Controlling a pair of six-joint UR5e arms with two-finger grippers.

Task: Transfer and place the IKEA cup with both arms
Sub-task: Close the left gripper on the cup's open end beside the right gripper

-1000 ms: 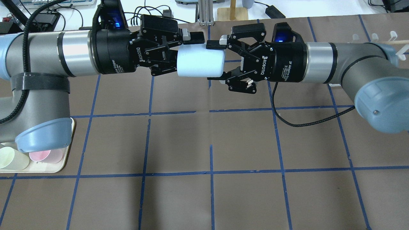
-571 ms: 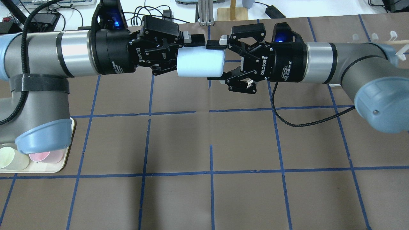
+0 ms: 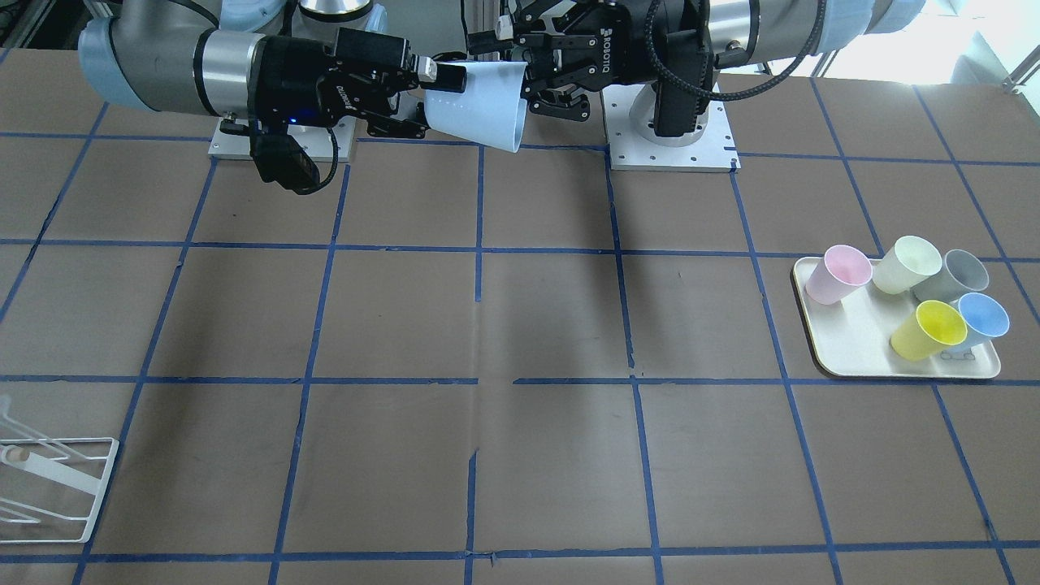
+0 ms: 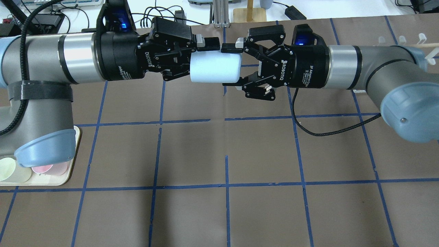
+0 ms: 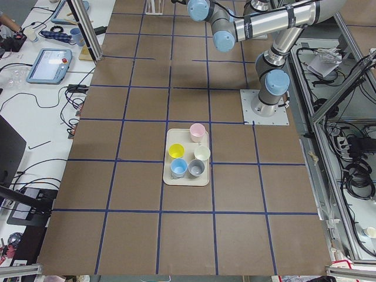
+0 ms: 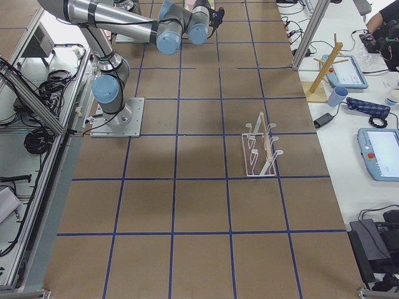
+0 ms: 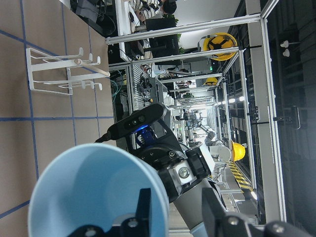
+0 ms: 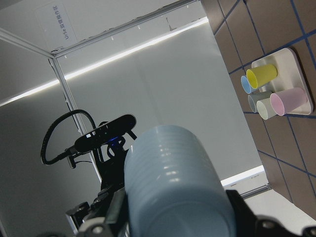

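Silver-grey left arm (image 4: 51,58) and right arm (image 4: 377,68) both stretch out level, nose to nose above the brown, blue-taped tabletop (image 4: 192,151). Between them, off the surface, the pale sky-blue plastic tumbler (image 4: 209,68) lies sideways. The right end effector (image 4: 229,66) is clenched around its base end; the left end effector (image 7: 175,197) straddles the rim wall, closing, a gap showing. Side views cut the arms off at the top edge.

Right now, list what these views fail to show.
- Left hand grip on the cup rim: overhead, the cup hides its lower finger.
- Spare cups on the tray: overhead, the left elbow covers most.
- Right hand and the left: side views, top edge cuts them off.
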